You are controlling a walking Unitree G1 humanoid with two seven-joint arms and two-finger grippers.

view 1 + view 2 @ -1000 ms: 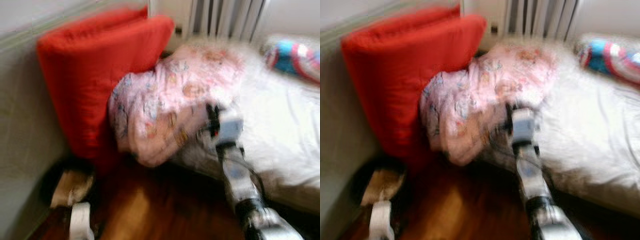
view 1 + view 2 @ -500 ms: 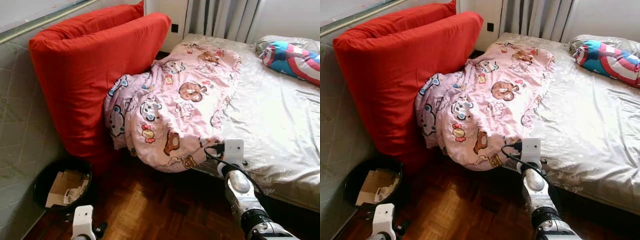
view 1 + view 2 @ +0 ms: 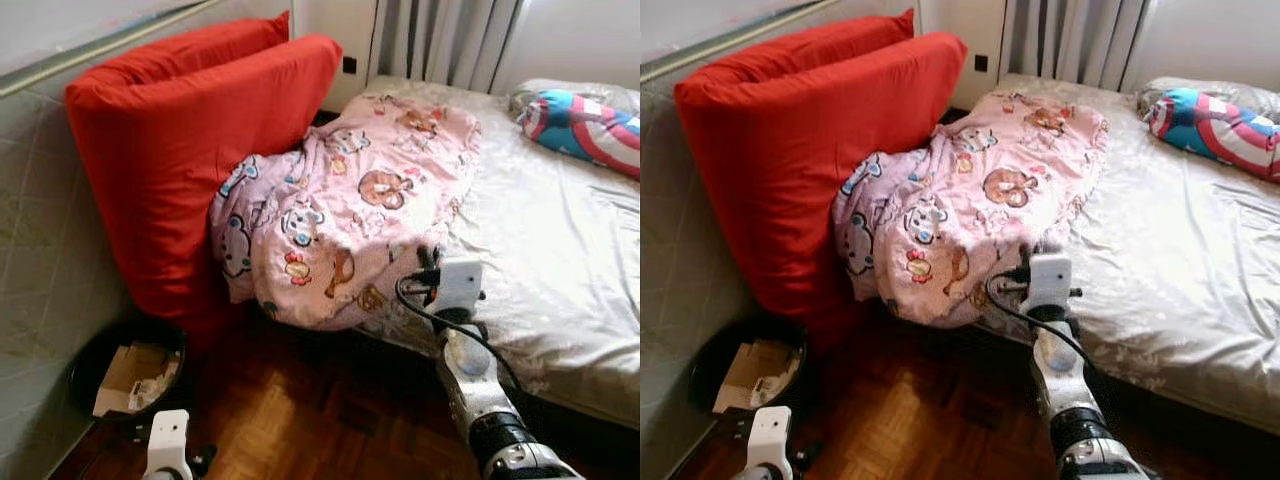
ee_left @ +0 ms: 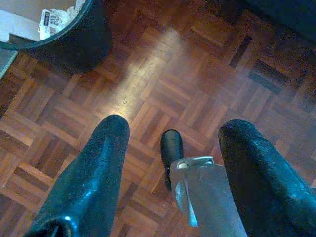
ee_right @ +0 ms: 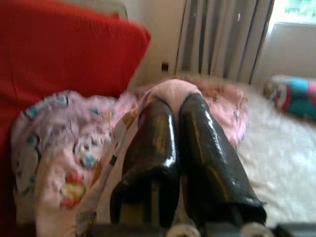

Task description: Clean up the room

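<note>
Your right gripper (image 5: 175,143) has its fingers pressed together on a fold of the pink blanket (image 3: 350,215); you see that pinch in its wrist view, while the head views hide it behind the wrist. The blanket lies heaped over the bed (image 3: 560,240) corner, against the red cushion (image 3: 190,150) at nine o'clock. Your left gripper (image 4: 170,163) hangs spread above parquet, near the black bin (image 4: 69,34).

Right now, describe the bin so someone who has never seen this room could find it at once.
Start at the big red cushion propped against the wall beside the bed. On the wooden floor at its foot, tucked against the wall, stands a round black bin. It is the only dark, open container there, with cardboard scraps showing inside.
</note>
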